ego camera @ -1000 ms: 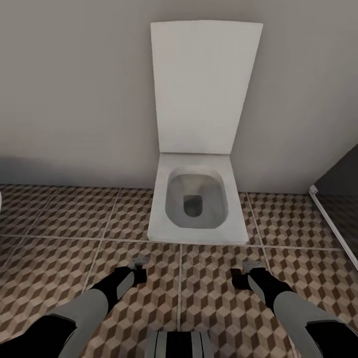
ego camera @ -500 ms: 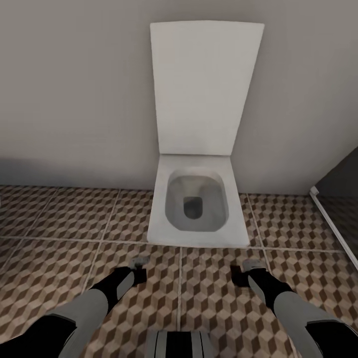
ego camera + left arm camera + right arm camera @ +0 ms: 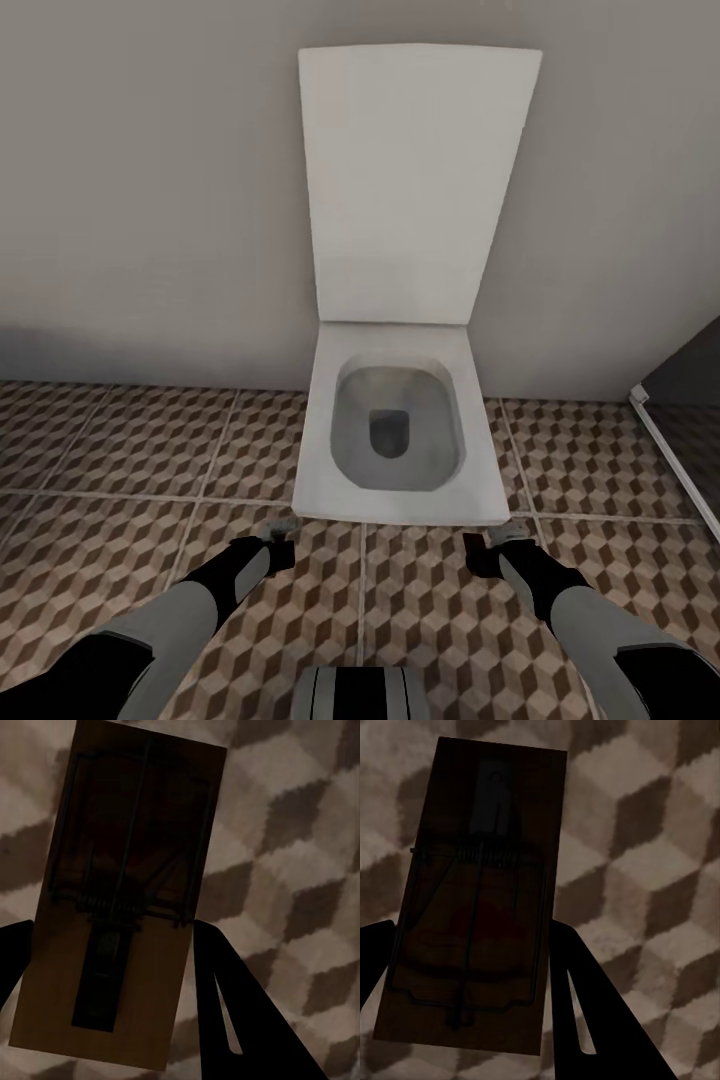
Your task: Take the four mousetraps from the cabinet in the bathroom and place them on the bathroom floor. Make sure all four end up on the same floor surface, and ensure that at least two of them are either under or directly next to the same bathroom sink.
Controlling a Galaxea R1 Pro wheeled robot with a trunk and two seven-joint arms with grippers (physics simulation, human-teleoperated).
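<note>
Cube-patterned floor tiles [image 3: 120, 450] run up to a grey wall, where a white toilet [image 3: 400, 440] stands with its lid raised. Left gripper [image 3: 278, 531] hangs low over the tiles, fingers closed on a mousetrap [image 3: 120, 900] — the wooden board sits between them. Right gripper [image 3: 497, 537] does likewise, clamping a second mousetrap [image 3: 476, 900].
</note>
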